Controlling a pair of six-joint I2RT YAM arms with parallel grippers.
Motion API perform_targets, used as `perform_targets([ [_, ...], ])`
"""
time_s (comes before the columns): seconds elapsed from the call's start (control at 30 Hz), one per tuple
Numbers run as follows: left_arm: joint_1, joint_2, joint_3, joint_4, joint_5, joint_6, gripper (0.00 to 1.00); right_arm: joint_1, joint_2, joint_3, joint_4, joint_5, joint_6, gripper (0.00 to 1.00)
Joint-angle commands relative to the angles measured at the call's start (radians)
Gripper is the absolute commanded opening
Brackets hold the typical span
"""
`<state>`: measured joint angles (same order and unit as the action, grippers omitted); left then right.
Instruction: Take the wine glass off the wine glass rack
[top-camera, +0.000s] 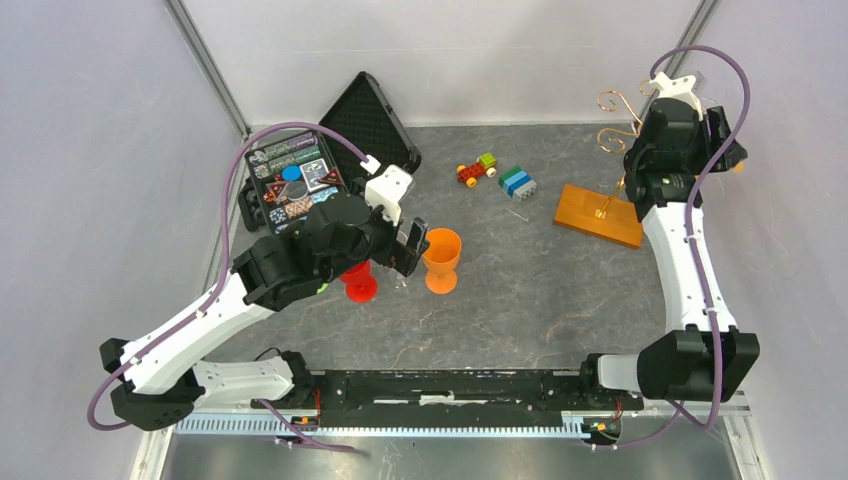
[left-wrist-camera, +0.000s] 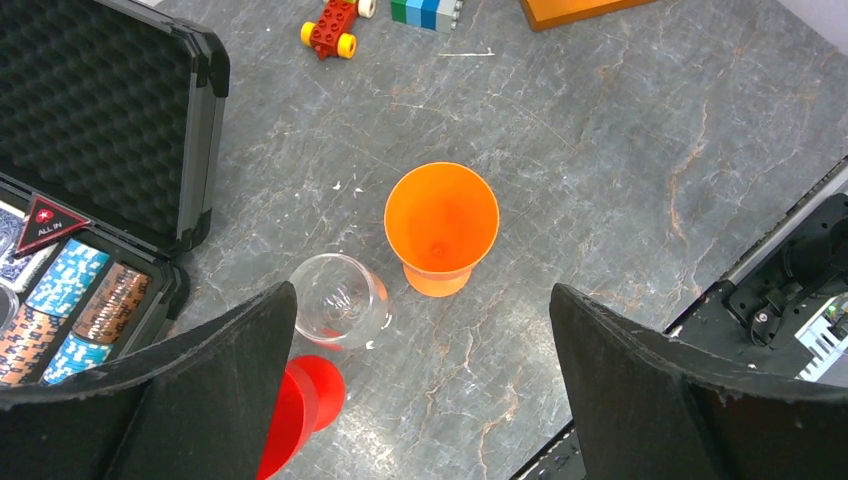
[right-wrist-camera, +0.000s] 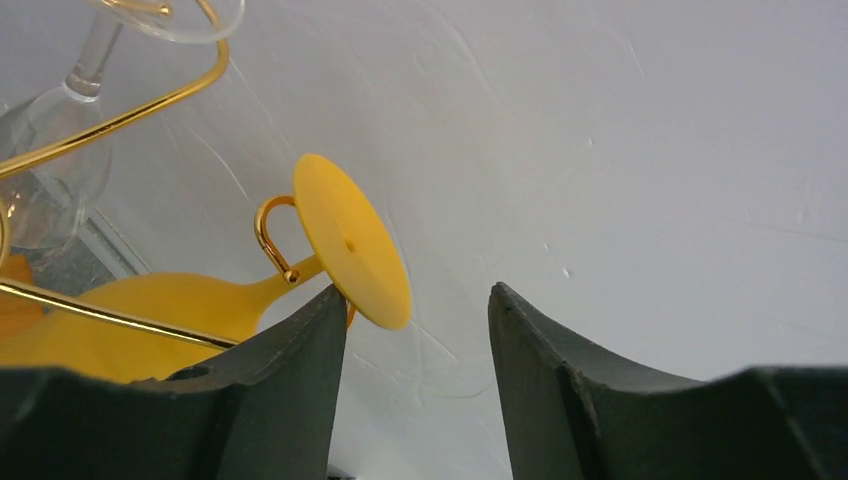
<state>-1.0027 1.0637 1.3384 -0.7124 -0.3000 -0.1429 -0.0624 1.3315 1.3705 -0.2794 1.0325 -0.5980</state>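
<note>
Right fingers (right-wrist-camera: 290, 400) stand spread about the foot of the yellow glass (right-wrist-camera: 350, 240) hung on the rack (top-camera: 585, 212); left fingers (left-wrist-camera: 200, 400) spread wide; case (top-camera: 365, 125) holds chips (left-wrist-camera: 95, 300).

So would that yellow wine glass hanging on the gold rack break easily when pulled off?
The yellow wine glass looks like opaque plastic, so probably light and not fragile. Its smooth flat foot could slip. Its thin stem sits in the rack's gold wire hook, so it might snag or swing.
</note>
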Motion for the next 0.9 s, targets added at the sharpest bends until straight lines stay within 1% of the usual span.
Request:
perform_targets([
  [0.0, 0.003, -0.006, 0.071, -0.024, 0.016, 0.041, 1.0, -0.007, 0.007, -0.117, 0.078, 0.047, -0.089, 0.58],
  [0.13, 0.003, 0.013, 0.122, -0.049, 0.012, 0.034, 1.0, -0.007, -0.012, -0.179, 0.153, 0.061, -0.133, 0.54],
  [0.2, 0.003, 0.018, 0.143, -0.053, 0.0, 0.034, 1.0, -0.007, -0.019, -0.186, 0.164, 0.05, -0.138, 0.52],
  [0.33, 0.003, 0.024, 0.183, -0.057, -0.037, 0.032, 1.0, -0.007, -0.024, -0.181, 0.161, 0.006, -0.127, 0.5],
  [0.43, 0.003, 0.021, 0.208, -0.064, -0.075, 0.027, 1.0, -0.007, -0.011, -0.158, 0.115, -0.044, -0.113, 0.5],
  [0.5, 0.003, 0.021, 0.226, -0.071, -0.098, 0.023, 1.0, -0.007, -0.003, -0.143, 0.065, -0.081, -0.099, 0.51],
  [0.67, 0.003, 0.026, 0.254, -0.072, -0.139, -0.004, 1.0, -0.007, -0.009, -0.157, 0.012, -0.172, -0.089, 0.58],
  [0.87, 0.003, 0.057, 0.287, -0.076, -0.159, -0.014, 1.0, -0.005, -0.001, -0.113, -0.024, -0.277, -0.055, 0.59],
])
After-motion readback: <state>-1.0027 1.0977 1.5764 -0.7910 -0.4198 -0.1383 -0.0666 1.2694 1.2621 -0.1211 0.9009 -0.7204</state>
